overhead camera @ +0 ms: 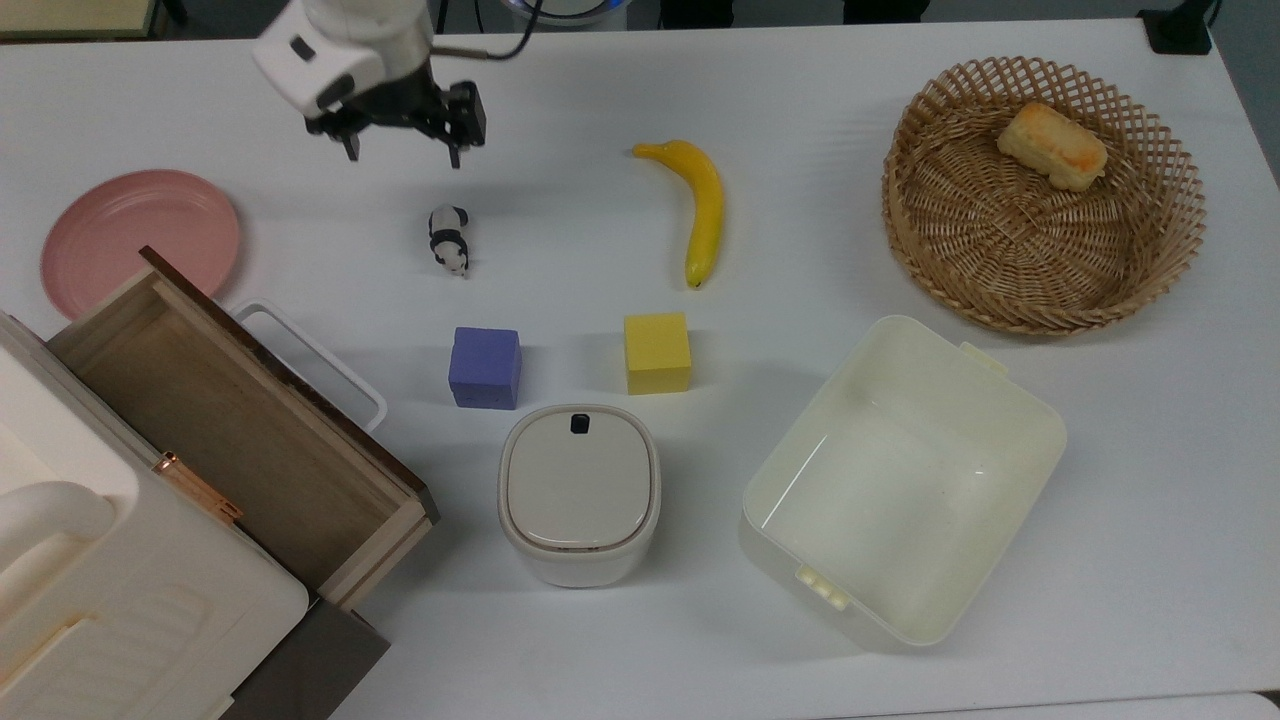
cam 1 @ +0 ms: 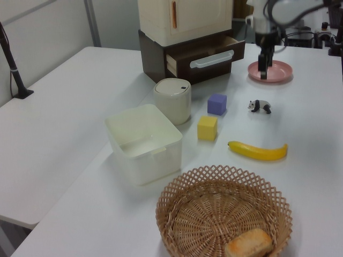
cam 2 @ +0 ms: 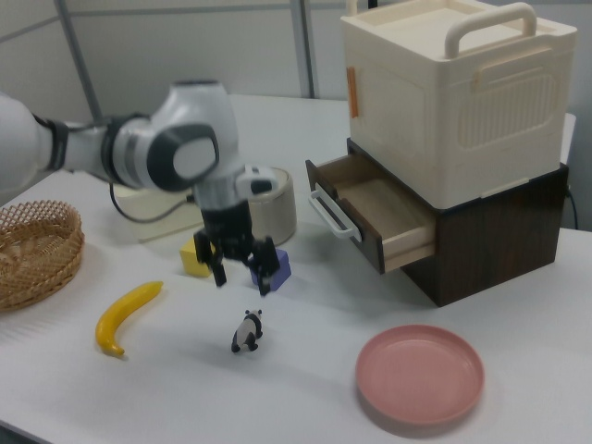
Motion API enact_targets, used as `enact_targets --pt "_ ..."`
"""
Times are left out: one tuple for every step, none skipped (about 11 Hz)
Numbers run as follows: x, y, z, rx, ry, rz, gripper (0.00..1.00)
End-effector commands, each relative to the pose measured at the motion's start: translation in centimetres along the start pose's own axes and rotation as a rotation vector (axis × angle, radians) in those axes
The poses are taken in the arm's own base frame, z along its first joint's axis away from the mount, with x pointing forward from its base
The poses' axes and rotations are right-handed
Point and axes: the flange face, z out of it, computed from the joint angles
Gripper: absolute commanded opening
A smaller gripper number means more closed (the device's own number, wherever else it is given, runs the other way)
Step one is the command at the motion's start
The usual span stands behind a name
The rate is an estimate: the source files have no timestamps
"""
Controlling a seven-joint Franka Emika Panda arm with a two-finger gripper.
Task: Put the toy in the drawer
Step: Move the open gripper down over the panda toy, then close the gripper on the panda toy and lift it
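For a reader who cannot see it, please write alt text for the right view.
A white robot arm holds its open gripper just above a small panda toy standing on a white table. Behind them the wooden drawer is pulled open; a pink plate and a banana lie nearby.

Lab (white bench [overhead camera: 560, 90], robot arm [cam 2: 139, 148])
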Motion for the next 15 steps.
enact_targets --pt "0.9 -1.5 5.6 -0.011 -0.025 -0.061 1.00" --pt "1.4 -1.9 6.9 -0.011 -0.029 -0.069 1.00" --pt "1.7 -2.2 8.2 -0.009 -0.042 -0.075 1.00" --pt "2.2 -2.9 9.1 -0.010 -0.039 -0.087 0.87" --pt "2.5 -3.4 9.6 -0.012 -0.039 -0.091 0.72" --pt "2.6 -3.8 9.9 -0.011 -0.035 -0.094 0.58" --pt "2.8 -4.0 10.5 -0.011 -0.037 -0.096 0.43" --pt "2.9 -4.2 10.6 -0.012 -0.037 -0.085 0.32" --pt "3.0 -4.3 10.2 -0.013 -0.032 -0.081 0.20" --pt "3.1 -4.1 9.2 -0.015 -0.020 -0.080 0.18" --pt "3.4 -3.7 7.4 -0.018 0.003 -0.077 0.18" --pt "3.6 -3.2 5.9 -0.021 -0.007 -0.077 0.18" --pt "4.3 -2.8 3.8 -0.024 0.000 -0.068 0.18" --pt "5.0 -2.3 1.9 -0.029 0.017 -0.059 0.18" --pt "5.7 -1.7 0.0 -0.036 0.052 -0.050 0.18"
